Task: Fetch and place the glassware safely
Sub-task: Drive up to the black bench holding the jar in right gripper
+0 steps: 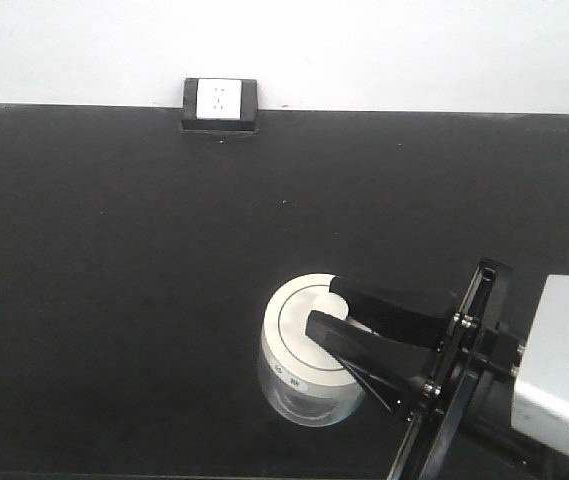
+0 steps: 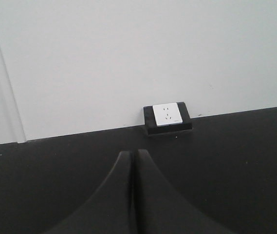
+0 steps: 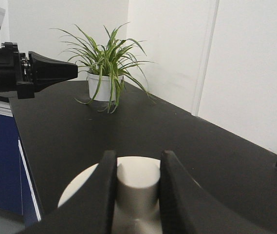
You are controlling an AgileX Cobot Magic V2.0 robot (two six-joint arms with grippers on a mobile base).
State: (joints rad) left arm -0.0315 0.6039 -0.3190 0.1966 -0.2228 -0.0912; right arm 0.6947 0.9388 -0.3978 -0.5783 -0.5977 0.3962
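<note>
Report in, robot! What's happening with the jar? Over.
Left gripper shut, empty. Right gripper shut on knob of jar, upright on table. Nothing near it; plant far off.

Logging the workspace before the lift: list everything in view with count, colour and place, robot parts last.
squat clear glass jar with round cream-white lid: one, clear and cream-white, table's near right.
flat black tabletop: one, black, fills the front view.
white wall socket in black frame: one, white and black, table's far edge.
green spiky plant in white pot: one, green and white, table, by the wall.
plain white wall: one, white, behind the table.
left gripper: one, black, shut, over the table.
right gripper: one, black, shut on the jar lid's knob.
</note>
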